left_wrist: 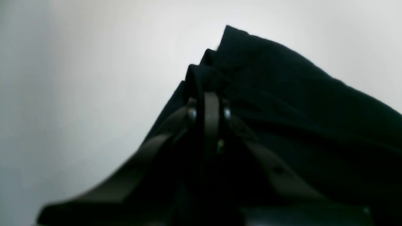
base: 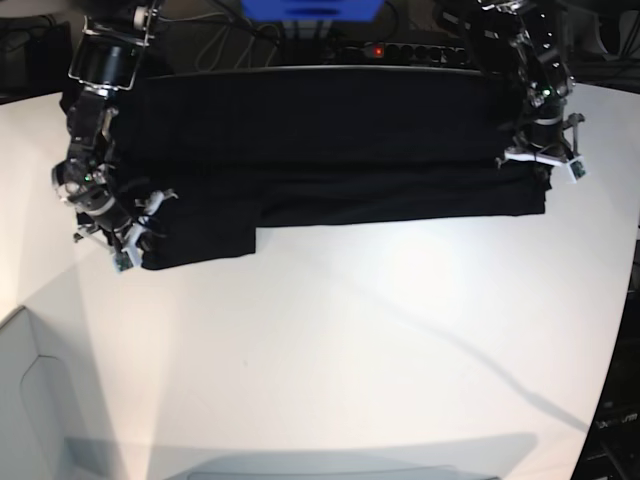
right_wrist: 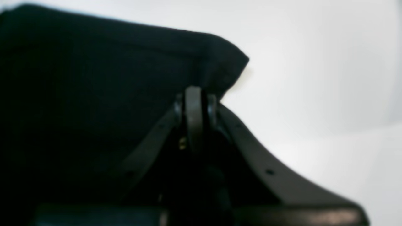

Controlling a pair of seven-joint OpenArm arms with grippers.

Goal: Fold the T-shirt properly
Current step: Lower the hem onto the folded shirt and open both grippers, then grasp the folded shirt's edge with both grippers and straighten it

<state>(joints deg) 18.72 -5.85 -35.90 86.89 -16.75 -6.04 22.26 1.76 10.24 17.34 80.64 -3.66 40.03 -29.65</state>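
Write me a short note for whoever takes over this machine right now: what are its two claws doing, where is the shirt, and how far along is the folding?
Left end effector: shut on a bunched edge of the T-shirt, at the right end in the base view.
Right end effector: shut on the shirt's corner, at the opposite end.
The shirt lies across the far part of the white table as a long black band; one lengthwise fold seems made, with a flap hanging lower at the right arm's end.
Left to do: probably finish this fold, then fold the band across into a compact shape. The print is not visible.
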